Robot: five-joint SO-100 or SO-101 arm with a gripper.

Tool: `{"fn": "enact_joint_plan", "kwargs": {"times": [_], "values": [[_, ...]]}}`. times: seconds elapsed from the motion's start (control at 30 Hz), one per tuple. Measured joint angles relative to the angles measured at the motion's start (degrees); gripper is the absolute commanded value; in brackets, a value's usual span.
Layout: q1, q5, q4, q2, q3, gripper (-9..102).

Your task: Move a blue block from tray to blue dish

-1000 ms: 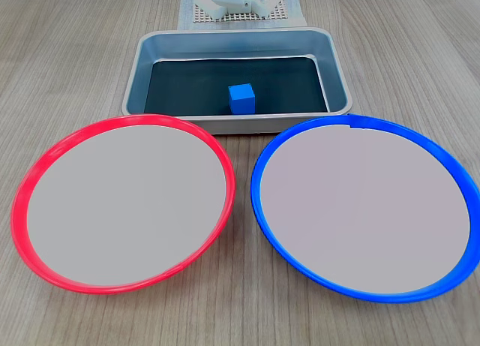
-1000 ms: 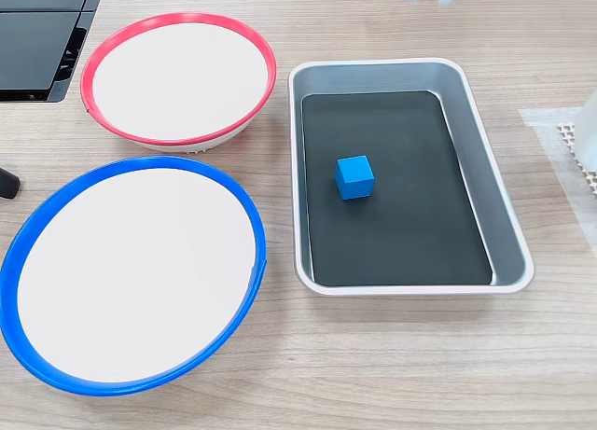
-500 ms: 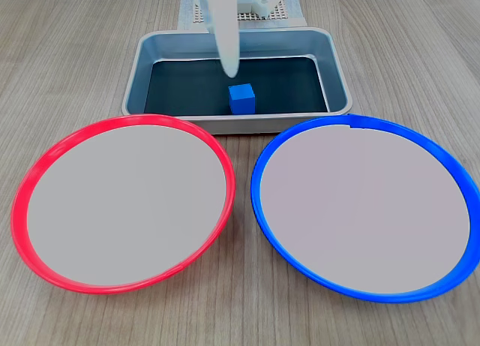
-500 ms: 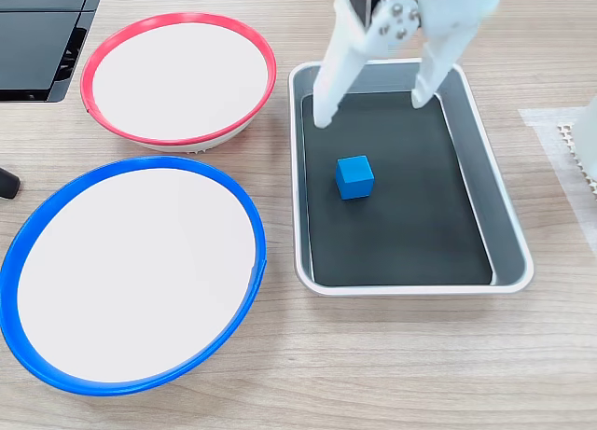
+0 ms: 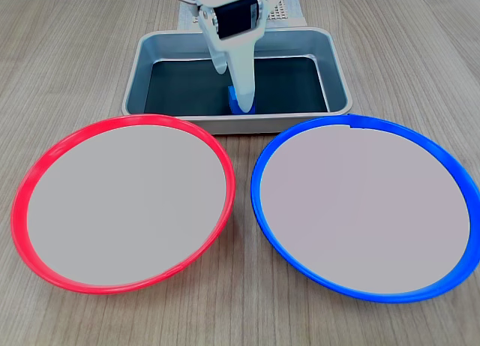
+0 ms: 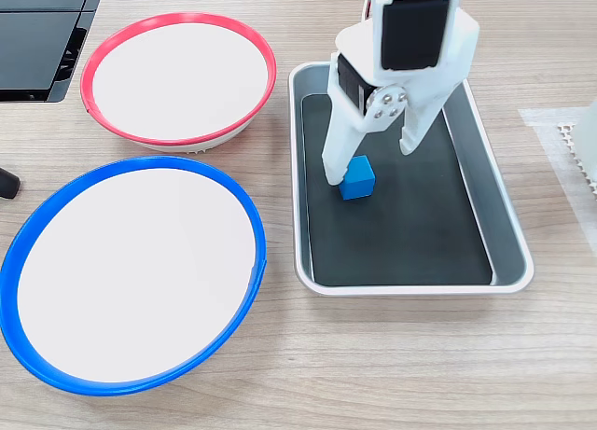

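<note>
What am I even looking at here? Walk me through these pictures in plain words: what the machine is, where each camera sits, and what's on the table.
The white machine is a small robot arm ending in a two-finger pincer. Both pictures come from cameras that stand still. One looks across the table toward the arm, with the dishes in front; the other looks down from higher up at one side.

On the wooden table lie a grey metal tray with a dark floor, a red-rimmed dish and a blue dish. Both dishes have nothing in them.

A small blue block sits on the tray floor. The pincer is open, reaching down into the tray with one finger on each side of the block. Nothing is held yet; the block rests on the tray.
</note>
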Motion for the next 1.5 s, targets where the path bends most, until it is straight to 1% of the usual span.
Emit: {"fn": "enact_joint_plan", "kwargs": {"times": [0.07, 0.2, 0.23, 0.5, 0.53, 0.67, 0.77, 0.87, 0.97, 1.03, 1.07, 1.13, 1.2, 1.27, 1.37, 1.5], "values": [[-0.1, 0.1, -1.2, -1.5, -0.1, 28], [-0.6, 0.0, -4.0, -3.4, -0.7, 19], [-0.7, 0.2, -4.3, -3.8, -1.0, 16], [-0.7, 1.2, -5.4, -3.6, 0.0, 3], [-0.7, 1.2, -5.4, -3.2, 0.4, 0], [-0.7, 1.3, -4.9, -1.1, 2.2, 0], [-1.7, 3.2, -1.7, 2.9, 2.5, 0], [-4.9, 7.0, 5.0, 12.1, 1.5, 0], [-6.2, 12.6, 11.1, 18.9, -3.3, 0], [-7.3, 17.7, 12.7, 20.6, -9.7, 0], [-7.1, 21.2, 12.2, 20.2, -15.1, 0], [-6.9, 23.1, 11.4, 19.3, -18.9, 0], [-7.9, 26.4, 8.4, 14.9, -26.0, 0], [-9.2, 27.5, 5.4, 9.1, -33.0, 0], [-10.4, 27.2, 0.3, 0.4, -40.8, 0], [-13.2, 23.6, -6.2, -9.6, -44.1, 0]]}}
